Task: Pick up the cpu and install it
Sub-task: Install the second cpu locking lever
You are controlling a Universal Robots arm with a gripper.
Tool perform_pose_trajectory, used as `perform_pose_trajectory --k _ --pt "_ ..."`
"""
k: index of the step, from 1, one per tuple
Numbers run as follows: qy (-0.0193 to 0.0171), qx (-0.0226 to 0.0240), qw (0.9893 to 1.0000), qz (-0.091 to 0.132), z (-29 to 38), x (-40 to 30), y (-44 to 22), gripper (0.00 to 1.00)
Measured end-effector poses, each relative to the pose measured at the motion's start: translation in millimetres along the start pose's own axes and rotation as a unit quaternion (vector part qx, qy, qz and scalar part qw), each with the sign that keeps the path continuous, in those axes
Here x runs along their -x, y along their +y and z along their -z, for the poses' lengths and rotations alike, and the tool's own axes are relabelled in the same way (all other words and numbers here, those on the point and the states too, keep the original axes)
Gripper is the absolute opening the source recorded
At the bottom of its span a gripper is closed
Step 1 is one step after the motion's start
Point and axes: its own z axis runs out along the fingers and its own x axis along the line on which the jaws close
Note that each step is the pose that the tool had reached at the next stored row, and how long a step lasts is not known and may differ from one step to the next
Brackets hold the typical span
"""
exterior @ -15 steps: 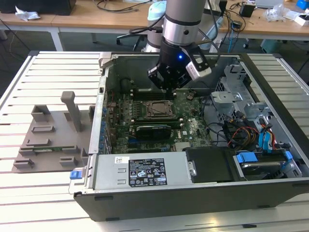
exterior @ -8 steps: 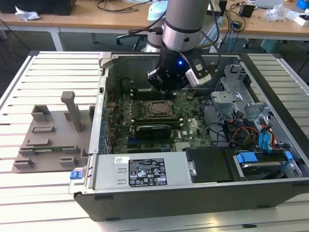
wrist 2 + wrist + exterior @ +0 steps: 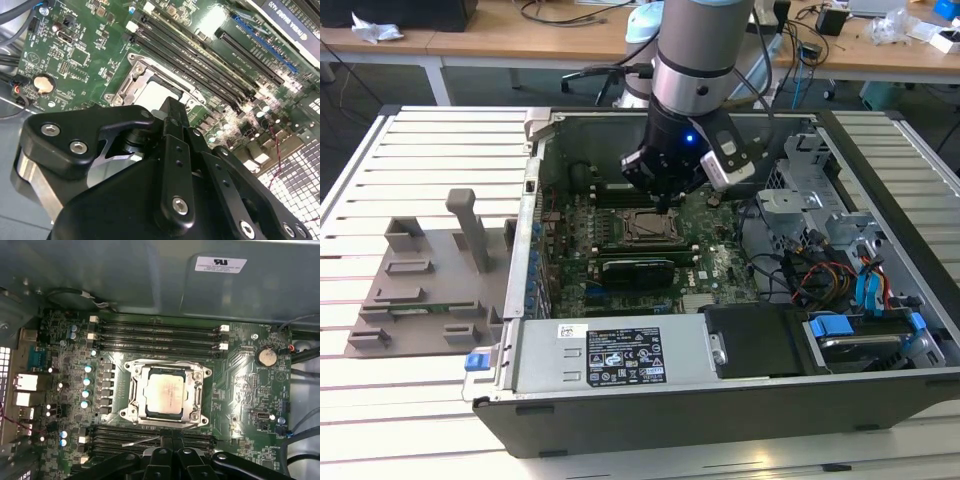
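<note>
Cpu [image 3: 163,392] sits in socket frame [image 3: 131,390] on motherboard [image 3: 240,390]. Pincer [image 3: 665,203] hovers above it, fingers pressed together, holding nothing.

The arm [image 3: 698,55] was a silver-grey metal cylinder with a pale blue joint cap, ending in a black wrist unit lit by a small blue light, and its gripper [image 3: 172,117] was matte black, with jointed links pinned by silver hex-socket screws.

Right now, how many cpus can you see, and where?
1. The cpu lies in the socket frame on the motherboard, under the gripper.
</note>
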Motion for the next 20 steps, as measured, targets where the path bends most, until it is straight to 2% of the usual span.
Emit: perform_pose_trajectory --k 5,14,16,20 --pt "0.0 0.0 1.0 0.0 -4.9 -0.2 -2.1 0.11" --pt "0.0 -0.0001 1.0 0.0 -17.5 -1.0 -4.0 0.11" --pt "0.0 -0.0001 1.0 0.0 -23.6 -3.1 -5.1 0.11" --pt "0.0 -0.0001 1.0 0.0 -29.0 -8.7 -8.3 0.11"
